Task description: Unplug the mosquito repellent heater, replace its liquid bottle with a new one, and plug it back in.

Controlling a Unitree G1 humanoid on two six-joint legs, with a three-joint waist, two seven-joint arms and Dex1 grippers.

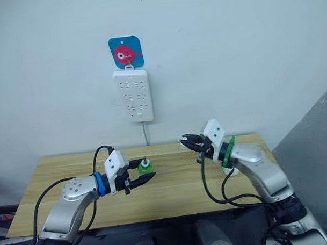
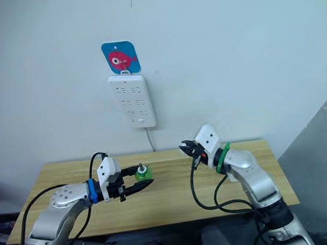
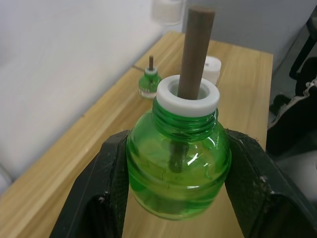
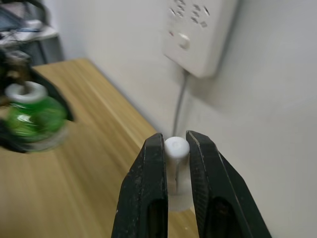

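The white wall [image 1: 231,55] takes up most of the scene, and against it stands a light wooden counter [image 1: 171,197].

A long white power strip [image 1: 133,95] with 3 rows of sockets hangs upright on the wall above the counter's back edge. All of its sockets that show are empty. Its pale cord [image 1: 146,134] drops down behind the counter. Just above it, touching its top, is a square blue sticker [image 1: 126,52] with a pink fish.

The left hand [image 1: 144,178] is low over the counter's left middle. It is clenched on a green liquid bottle [image 3: 178,163], with 1 black finger [image 3: 106,183] pressed to each side of the bottle's belly. The bottle is upright, with a white collar and a brown wick rising from its neck.

The right hand [image 1: 185,139] is near the counter's back edge, below and to the right of the power strip. It is pointed toward the wall, and its 2 fingers [image 4: 148,173] are nearly together, grasping a bottle's cap, a small white rounded piece pinched between the tips.

A 2nd, smaller-looking green bottle [image 3: 148,82] stands upright on the counter near the wall, well apart from the held one. A round white cap-like piece [image 3: 212,68] rests on the counter near it.
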